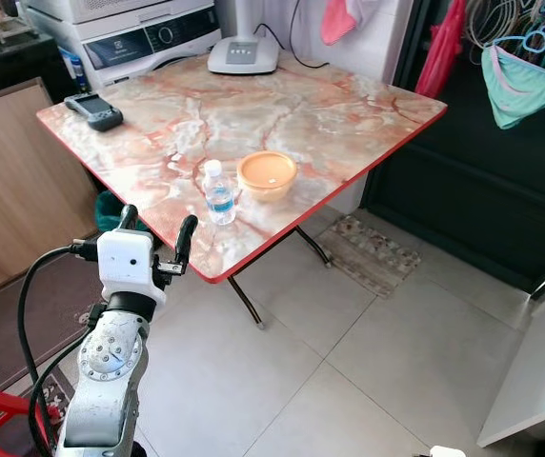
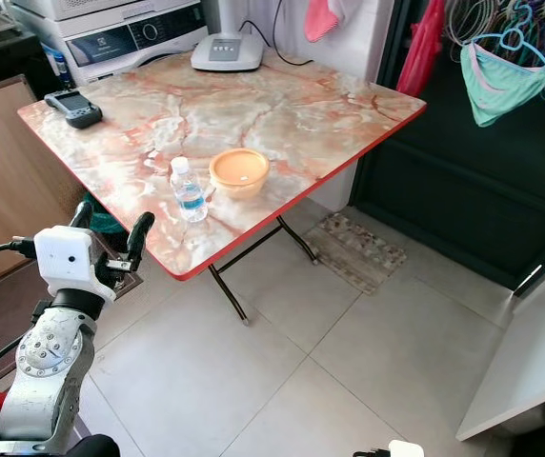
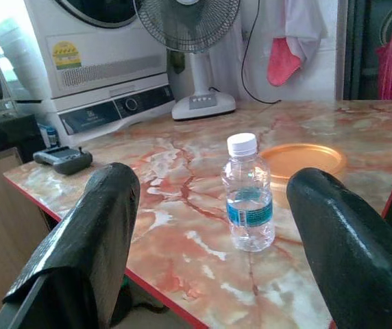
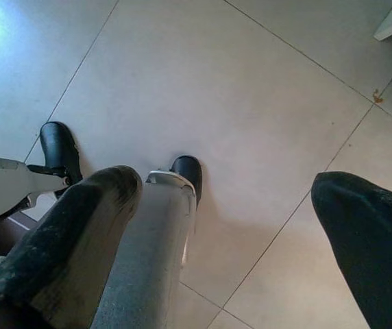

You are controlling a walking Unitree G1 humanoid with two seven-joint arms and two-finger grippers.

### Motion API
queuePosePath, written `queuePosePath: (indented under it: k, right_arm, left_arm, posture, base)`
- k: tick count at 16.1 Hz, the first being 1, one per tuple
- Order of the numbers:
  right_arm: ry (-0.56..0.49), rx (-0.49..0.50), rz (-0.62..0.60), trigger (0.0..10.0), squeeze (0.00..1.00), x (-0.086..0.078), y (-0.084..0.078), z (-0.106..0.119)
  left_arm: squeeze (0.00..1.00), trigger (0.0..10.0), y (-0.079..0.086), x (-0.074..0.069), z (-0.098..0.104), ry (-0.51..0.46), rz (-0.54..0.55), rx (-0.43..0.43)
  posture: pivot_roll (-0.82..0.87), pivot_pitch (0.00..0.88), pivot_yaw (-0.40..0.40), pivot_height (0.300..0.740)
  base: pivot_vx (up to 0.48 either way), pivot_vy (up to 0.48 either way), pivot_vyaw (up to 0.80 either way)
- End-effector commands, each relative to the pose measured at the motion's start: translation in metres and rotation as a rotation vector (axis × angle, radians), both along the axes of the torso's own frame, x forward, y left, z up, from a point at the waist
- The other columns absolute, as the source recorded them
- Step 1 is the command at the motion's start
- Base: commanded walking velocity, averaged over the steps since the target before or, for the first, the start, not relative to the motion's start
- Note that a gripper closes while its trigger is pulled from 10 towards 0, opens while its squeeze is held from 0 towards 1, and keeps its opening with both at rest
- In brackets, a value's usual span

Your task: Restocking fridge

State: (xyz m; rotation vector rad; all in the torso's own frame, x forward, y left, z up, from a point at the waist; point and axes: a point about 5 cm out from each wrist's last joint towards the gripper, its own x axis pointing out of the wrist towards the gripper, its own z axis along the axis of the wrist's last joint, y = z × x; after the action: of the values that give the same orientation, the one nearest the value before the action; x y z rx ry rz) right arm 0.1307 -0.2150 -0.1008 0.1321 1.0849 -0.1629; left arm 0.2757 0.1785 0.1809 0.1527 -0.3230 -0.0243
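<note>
One water bottle [image 1: 219, 193] and one orange lidded bowl [image 1: 268, 174] stand near the marble table's [image 1: 349, 114] red front edge, the bowl at the bottle's two o'clock, just beside it. I see my left gripper [image 1: 155, 238] short of that edge at the bottle's seven o'clock, fingers spread wide, holding nothing; bare tile lies open around four o'clock. Left wrist view: bottle dead ahead between the fingers, one fan base [image 3: 203, 106] and one handset [image 3: 63, 159] behind. Right wrist view: right gripper [image 4: 227, 226] wide apart, empty, above floor tiles.
</note>
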Motion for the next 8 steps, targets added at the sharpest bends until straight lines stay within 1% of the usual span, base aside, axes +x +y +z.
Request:
queuePosePath:
  k: [1, 4, 8]
  right_arm:
    - [0.005, -0.001, -0.01, 10.0, 0.0, -0.0037, -0.0006, -0.001]
    - [0.006, 0.001, -0.003, 10.0, 0.0, -0.0045, -0.0017, -0.001]
    - [0.005, 0.001, -0.006, 10.0, 0.0, -0.0046, -0.0028, -0.0008]
  left_arm:
    - [0.0, 10.0, -0.0032, -0.0034, 0.0046, -0.012, -0.016, -0.01]
    - [0.0, 10.0, -0.003, -0.0023, 0.0032, -0.003, -0.013, -0.013]
    - [0.0, 10.0, 0.0005, -0.0019, 0.0053, 0.003, -0.001, -0.013]
  posture:
    - [0.14, 0.072, 0.009, 0.74]
    - [0.14, 0.07, 0.006, 0.74]
    - [0.13, 0.103, 0.009, 0.74]
  base:
    - [0.259, 0.0, 0.0]
    - [0.304, 0.0, 0.0]
    - [0.329, 0.0, 0.0]
